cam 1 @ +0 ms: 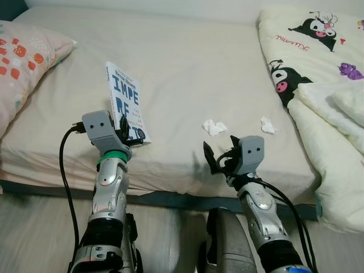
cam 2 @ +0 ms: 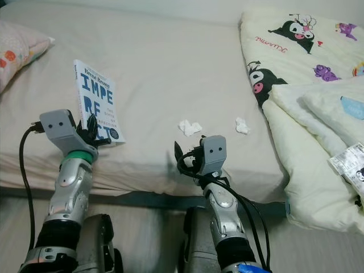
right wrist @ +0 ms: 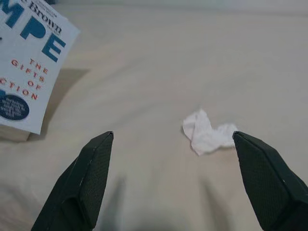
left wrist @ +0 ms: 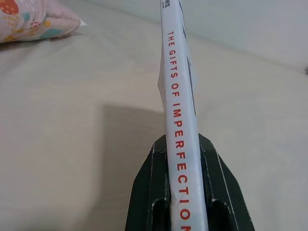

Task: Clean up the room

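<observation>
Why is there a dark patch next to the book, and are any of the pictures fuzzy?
Left wrist view: the book, clamped in the left hand, casts a soft shadow on the sheet; the letters nearest the camera blur. Right wrist view: the open right hand is sharp, with faint shadows below the tissue. Eye views: even, soft light.

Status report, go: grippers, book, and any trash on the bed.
Left gripper shut on book, held upright over bed. Right gripper open, aimed at crumpled tissue. Second tissue lies beside blanket.

A pink patterned pillow (cam 1: 25, 62) is lying at the bed's (cam 1: 187, 62) left end; a cartoon-printed comforter (cam 1: 318, 85) is covering its right.
</observation>
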Controlling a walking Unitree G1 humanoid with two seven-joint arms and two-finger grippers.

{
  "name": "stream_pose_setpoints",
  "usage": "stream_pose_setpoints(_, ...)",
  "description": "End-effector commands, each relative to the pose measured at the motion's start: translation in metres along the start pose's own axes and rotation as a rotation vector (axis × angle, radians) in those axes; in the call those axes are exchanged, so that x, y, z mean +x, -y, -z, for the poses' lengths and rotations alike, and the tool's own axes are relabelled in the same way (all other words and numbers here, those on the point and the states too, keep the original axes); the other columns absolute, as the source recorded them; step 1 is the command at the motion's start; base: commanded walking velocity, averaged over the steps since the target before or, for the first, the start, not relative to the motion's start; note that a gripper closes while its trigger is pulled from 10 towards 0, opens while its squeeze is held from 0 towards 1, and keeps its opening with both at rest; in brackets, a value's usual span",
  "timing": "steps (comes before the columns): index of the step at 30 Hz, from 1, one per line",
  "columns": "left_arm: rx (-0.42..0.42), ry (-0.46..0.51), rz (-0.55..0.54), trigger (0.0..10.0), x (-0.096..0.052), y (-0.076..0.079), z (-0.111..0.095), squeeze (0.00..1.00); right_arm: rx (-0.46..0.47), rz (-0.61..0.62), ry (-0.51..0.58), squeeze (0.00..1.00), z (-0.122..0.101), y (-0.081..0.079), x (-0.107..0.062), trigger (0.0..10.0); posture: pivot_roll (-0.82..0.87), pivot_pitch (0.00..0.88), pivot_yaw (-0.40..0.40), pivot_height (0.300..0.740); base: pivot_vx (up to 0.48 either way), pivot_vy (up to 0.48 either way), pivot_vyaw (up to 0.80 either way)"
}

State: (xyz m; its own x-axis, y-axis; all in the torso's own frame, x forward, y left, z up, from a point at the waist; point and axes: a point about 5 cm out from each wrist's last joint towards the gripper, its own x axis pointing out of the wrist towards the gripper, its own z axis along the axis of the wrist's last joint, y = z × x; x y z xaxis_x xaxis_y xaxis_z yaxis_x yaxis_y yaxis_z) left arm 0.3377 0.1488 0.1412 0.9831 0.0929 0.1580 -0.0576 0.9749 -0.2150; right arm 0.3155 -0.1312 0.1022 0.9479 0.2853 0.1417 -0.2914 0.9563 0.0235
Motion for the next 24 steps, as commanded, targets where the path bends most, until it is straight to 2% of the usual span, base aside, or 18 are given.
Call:
stream_pose_setpoints(1,0.025,0.009,0.025,10.0,-0.002,0.001,0.001,0.0,0.006,0.005,-0.009,0.0,0.004,0.002,-0.003,10.0,0.0,0.115,0.003,0.645,0.0,0.0,0.0)
stream_pose_setpoints(14,0.056,-0.006,0.099,10.0,-0.003,0.01,0.005,0.0,-0.002,0.018,-0.006,0.0,0.005,0.004,-0.006,10.0,0.0,0.112,0.01,0.685,0.0,0.0,0.0)
stream_pose_setpoints(24,0.062,-0.012,0.111,10.0,-0.004,0.012,0.007,0.0,0.0,0.019,-0.006,0.0,0.006,0.005,-0.007,10.0,0.0,0.096,0.012,0.71,0.0,0.0,0.0)
